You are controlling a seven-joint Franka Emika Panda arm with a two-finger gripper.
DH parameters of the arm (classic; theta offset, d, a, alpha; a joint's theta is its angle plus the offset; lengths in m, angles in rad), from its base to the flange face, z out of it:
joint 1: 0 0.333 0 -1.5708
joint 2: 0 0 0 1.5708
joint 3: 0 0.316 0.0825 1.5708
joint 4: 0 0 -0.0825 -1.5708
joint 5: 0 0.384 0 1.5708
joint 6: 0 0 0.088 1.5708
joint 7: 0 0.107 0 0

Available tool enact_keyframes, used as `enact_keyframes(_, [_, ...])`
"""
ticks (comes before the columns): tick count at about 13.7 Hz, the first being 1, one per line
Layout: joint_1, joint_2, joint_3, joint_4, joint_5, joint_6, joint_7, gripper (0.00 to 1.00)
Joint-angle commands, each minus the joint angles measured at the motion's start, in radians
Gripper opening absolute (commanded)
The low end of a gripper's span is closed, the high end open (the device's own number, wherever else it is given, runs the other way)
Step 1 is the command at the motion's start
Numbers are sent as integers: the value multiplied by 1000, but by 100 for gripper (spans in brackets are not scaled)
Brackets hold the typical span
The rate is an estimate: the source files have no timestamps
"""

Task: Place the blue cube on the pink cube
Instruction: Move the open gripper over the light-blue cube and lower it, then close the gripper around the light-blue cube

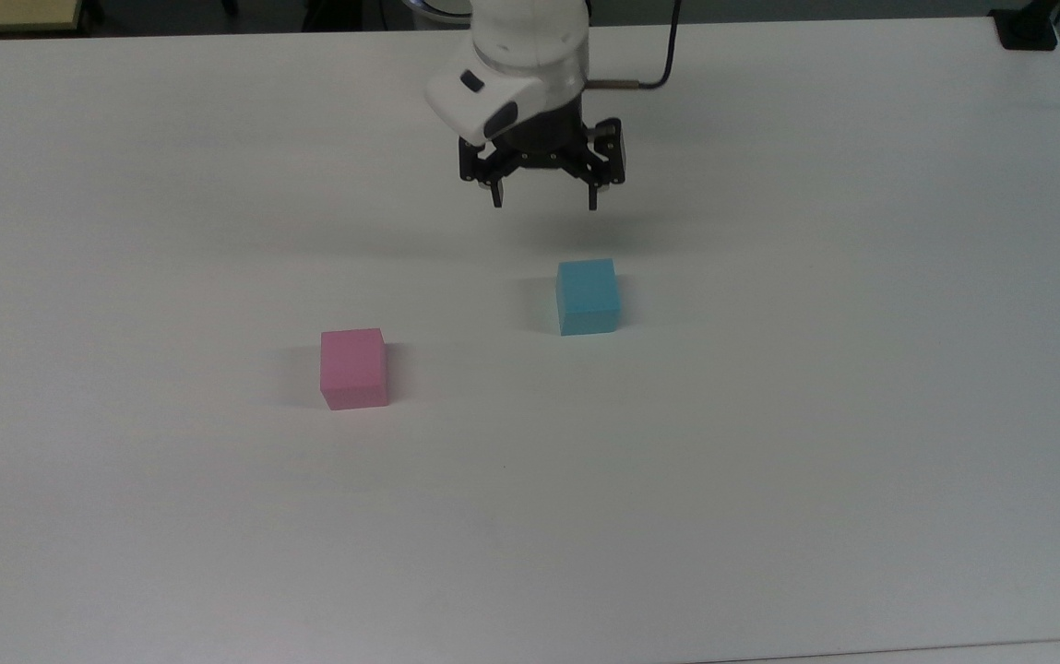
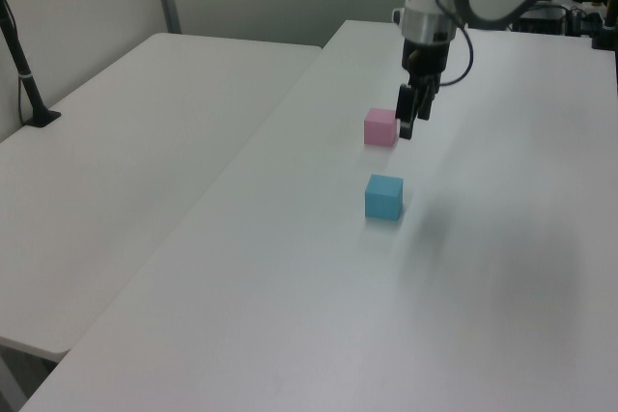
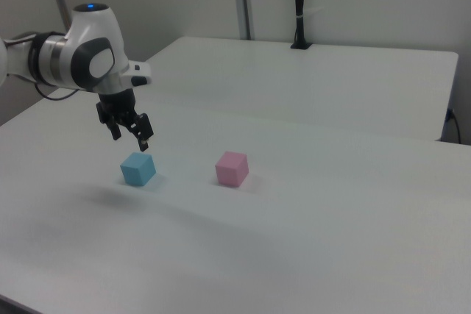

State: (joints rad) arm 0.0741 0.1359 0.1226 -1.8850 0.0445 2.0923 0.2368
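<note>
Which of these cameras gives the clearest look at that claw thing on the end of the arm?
The top view: the gripper faces the camera, both fingers spread open above the table. The right view shows the gripper smaller and at an angle. In the left view the gripper is edge-on, so its fingers overlap.

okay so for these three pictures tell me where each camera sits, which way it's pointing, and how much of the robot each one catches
Top view: high, opposite the robot's base, looking steeply down the table; shows the wrist and open gripper above the blue cube, with the pink cube nearer.
Left view: off one side, raised, looking across; gripper, forearm, both cubes.
Right view: lower, from the opposite side; gripper, elbow, both cubes.
All three share both cubes and the gripper.
</note>
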Motion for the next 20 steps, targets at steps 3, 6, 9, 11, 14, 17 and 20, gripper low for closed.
enact_keyframes(3, [50,106,-8,53,-72,14,99,100])
enact_keyframes(6, [72,160,-8,96,-121,12,188,100])
enact_keyframes(9, [101,214,-8,121,-196,12,245,100])
enact_keyframes(11, [102,232,-8,133,-210,11,251,100])
enact_keyframes(14, [122,258,-6,138,-216,12,253,100])
enact_keyframes(17, [128,269,-6,139,-226,11,253,100])
enact_keyframes(20, [144,268,-8,150,-232,5,251,100])
